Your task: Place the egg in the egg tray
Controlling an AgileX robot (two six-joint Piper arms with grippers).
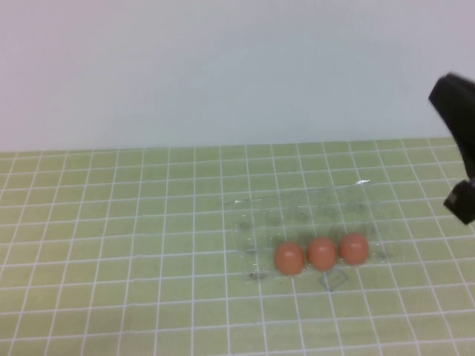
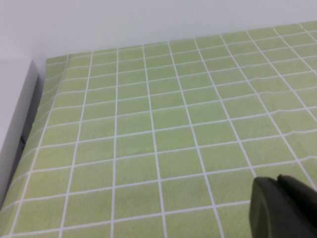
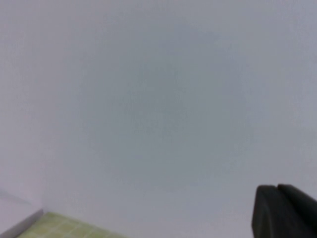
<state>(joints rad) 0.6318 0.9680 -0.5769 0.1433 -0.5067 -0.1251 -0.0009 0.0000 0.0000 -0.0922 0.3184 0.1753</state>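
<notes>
Three matching orange-brown eggs sit in a row in the high view: one on the left (image 1: 289, 257), one in the middle (image 1: 321, 253) and one on the right (image 1: 354, 248). They rest in the front cups of the clear egg tray (image 1: 297, 209), which lies right of the table's centre. My right gripper (image 3: 276, 187) is shut and empty, raised and facing the white wall. Its arm (image 1: 456, 111) shows at the right edge, above and right of the tray. My left gripper (image 2: 277, 179) is shut and empty over bare green grid cloth, away from the eggs.
The green grid cloth (image 1: 119, 245) covers the table. A white wall (image 1: 223, 67) stands behind it. In the left wrist view the table's side edge (image 2: 29, 114) meets a white surface.
</notes>
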